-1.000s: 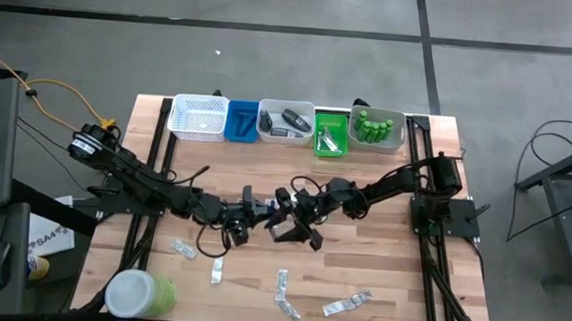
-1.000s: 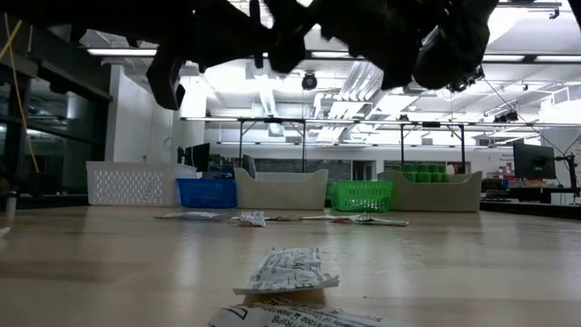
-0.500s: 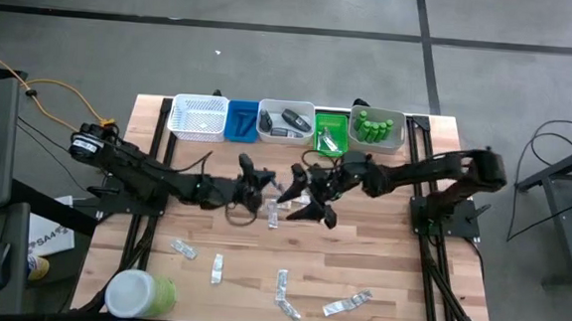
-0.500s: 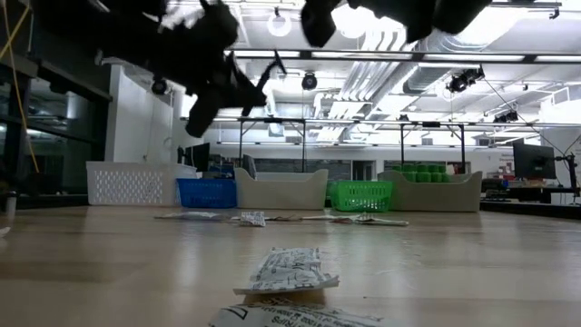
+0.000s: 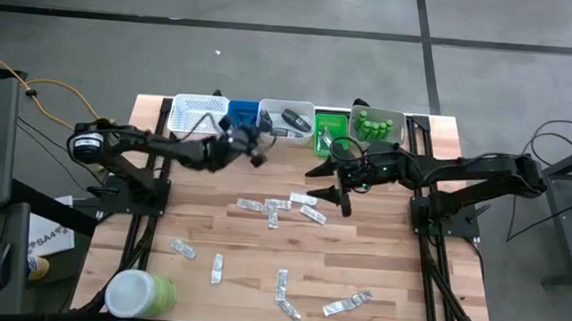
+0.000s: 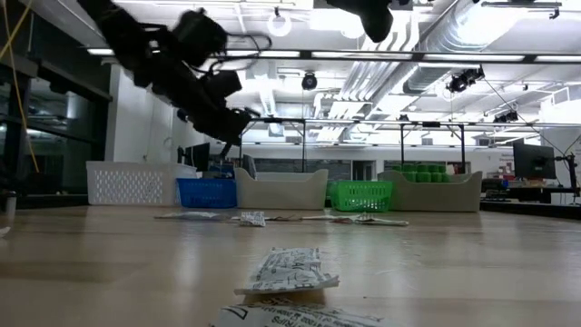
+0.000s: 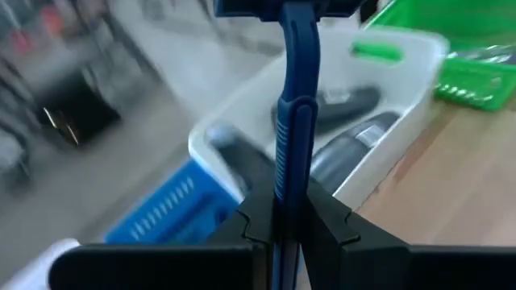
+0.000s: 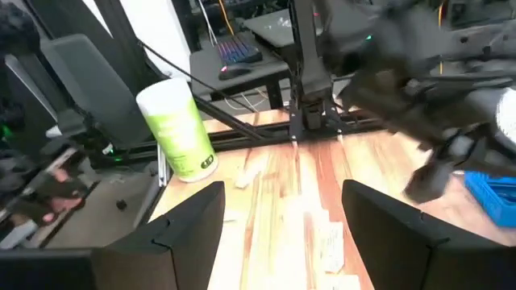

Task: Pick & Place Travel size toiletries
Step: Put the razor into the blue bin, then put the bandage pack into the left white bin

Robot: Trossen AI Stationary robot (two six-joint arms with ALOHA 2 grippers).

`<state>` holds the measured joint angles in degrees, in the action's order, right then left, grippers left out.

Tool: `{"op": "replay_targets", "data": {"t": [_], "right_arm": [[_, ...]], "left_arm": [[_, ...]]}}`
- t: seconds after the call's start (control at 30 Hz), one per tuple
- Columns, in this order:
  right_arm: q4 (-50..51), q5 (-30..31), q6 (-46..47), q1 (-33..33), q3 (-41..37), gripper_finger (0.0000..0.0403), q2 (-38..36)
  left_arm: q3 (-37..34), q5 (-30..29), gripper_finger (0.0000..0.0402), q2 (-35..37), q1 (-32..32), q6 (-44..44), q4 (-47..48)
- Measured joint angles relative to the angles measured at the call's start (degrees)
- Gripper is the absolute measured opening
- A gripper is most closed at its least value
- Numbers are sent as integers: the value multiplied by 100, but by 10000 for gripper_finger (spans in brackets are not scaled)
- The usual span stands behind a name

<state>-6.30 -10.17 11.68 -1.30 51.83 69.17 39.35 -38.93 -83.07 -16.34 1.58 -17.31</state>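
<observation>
A thin blue razor (image 7: 289, 105) is lifted clear in my left gripper (image 5: 257, 145), which is shut on it. The gripper hangs over the far row of trays, between the blue tray (image 5: 241, 121) and the white tray (image 5: 271, 130) holding dark grey oval pieces (image 7: 347, 101). My right gripper (image 8: 282, 234) stands open and empty above the table in front of the green tray (image 5: 330, 141). Several flat sachets (image 5: 268, 208) lie on the wood at mid-table and toward the near edge. Green bottles (image 5: 373, 125) stand in the far-right tray. My left gripper pinches the razor's blue handle (image 7: 285, 189) between its two fingers (image 7: 251, 229), at the handle's lower part. The handle runs on ahead past the fingertips, along the fingers, with the razor's head (image 7: 282, 8) farthest out. The razor is clear of the table and trays.
A white mesh basket (image 5: 199, 116) stands at the far left of the tray row. A big green jar with a white lid (image 5: 139, 293) lies at the near left corner. More sachets (image 5: 347, 304) lie near the front edge.
My left gripper has swung from mid-table toward the far edge, over the blue and white trays, rolling its wrist while carrying the razor. My right gripper has risen and drawn back toward the table's right and far side. Sachets at mid-table now show where the arms were.
</observation>
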Motion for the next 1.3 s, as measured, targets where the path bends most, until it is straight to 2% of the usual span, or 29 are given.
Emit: {"op": "replay_targets", "data": {"t": [0.13,0.23,0.37,0.5,0.93,1.1,1.2,1.3], "right_arm": [[164,92,-126,108,0,244,-6],[270,133,-220,122,0,244,-16],[437,229,-253,120,0,244,-17],[426,296,-247,146,0,244,-17],[503,676,85,659,0,244,-15],[1213,1038,1083,950,0,244,-107],[1811,1340,1842,1203,2,244,-190],[2314,1454,2654,1553,2,244,-197]], "left_arm": [[725,465,30,-2,-702,-1287,1892],[1127,937,30,-2,-1203,-1751,2779],[1250,1951,30,-32,-1826,-2148,3136],[1250,2289,35,-87,-2138,-2336,3109],[1248,2304,123,-86,-2105,-2459,3247],[1242,2678,128,216,-2020,-2102,3181],[1242,2689,128,600,-1772,-1795,3178],[1247,2463,129,992,-1344,-1563,3158]]}}
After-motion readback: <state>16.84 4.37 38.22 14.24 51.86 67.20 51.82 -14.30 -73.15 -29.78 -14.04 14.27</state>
